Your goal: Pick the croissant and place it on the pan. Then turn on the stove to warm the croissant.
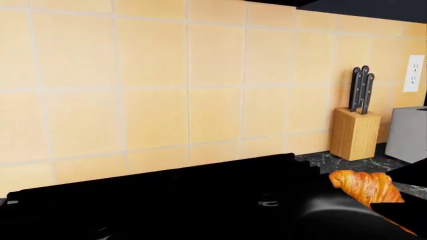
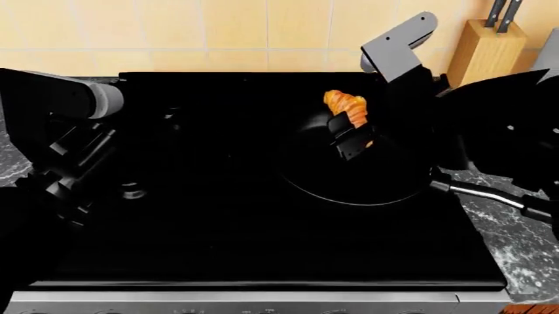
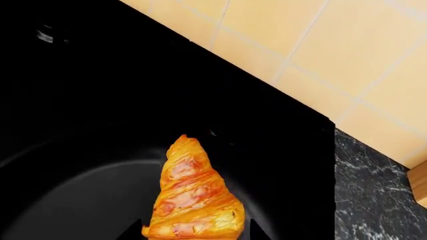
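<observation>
Gripping the croissant (image 2: pixel 346 106) at its lower end, the right gripper (image 2: pixel 351 139) is holding it above the pan (image 2: pixel 349 186) on the stove (image 2: pixel 218 196). Being light, flaky and crushable, it is probably needing gentle pressure across its thick middle.

A kitchen: stove (image 2: pixel 262 216), tiled wall (image 1: pixel 167 75), knife block (image 1: pixel 354 132).
</observation>
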